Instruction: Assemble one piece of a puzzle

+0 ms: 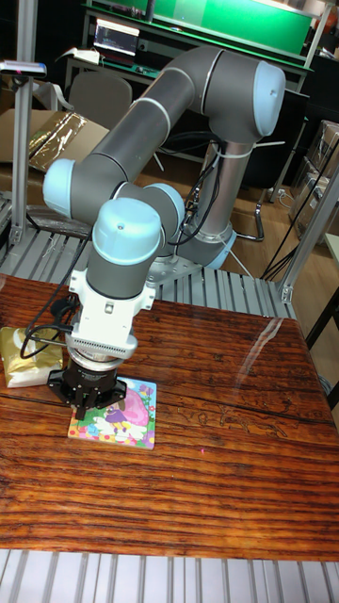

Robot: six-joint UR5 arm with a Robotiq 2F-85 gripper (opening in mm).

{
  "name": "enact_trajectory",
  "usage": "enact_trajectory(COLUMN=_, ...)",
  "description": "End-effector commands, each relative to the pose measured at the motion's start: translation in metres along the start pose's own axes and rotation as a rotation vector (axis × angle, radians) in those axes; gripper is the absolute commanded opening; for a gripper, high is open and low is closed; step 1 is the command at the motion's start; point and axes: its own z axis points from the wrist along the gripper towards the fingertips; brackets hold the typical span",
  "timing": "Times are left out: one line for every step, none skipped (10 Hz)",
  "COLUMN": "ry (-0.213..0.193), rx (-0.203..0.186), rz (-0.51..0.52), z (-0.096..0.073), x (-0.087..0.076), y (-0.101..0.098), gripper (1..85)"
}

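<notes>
A colourful square puzzle with pink and green cartoon artwork lies flat on the wooden table at the left. My gripper points straight down over the puzzle's left part, its black fingers close to or touching the surface. The wrist and gripper body hide the fingertips, so I cannot see whether they hold a piece. No loose puzzle piece shows apart from the board.
A yellow-gold bag lies at the table's left edge, just left of the gripper, with a black cable running over it. Metal slats border the table at front and back. A faint scratched outline marks the wood to the puzzle's right.
</notes>
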Motion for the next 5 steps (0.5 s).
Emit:
enact_trajectory(ry=0.007, rx=-0.032, rz=0.032, z=-0.003, x=0.002, y=0.0116, gripper=2.0)
enact_trajectory(ry=0.007, rx=-0.034, rz=0.035, z=-0.003, x=0.0024, y=0.0127, gripper=2.0)
enact_trajectory(ry=0.007, rx=-0.035, rz=0.038, z=-0.0026, x=0.0028, y=0.0139, gripper=1.7)
enact_trajectory(ry=0.007, rx=-0.04, rz=0.041, z=-0.0021, x=0.0033, y=0.0151, gripper=1.7)
enact_trajectory(ry=0.004, rx=-0.048, rz=0.041, z=-0.0011, x=0.0034, y=0.0165, gripper=1.7)
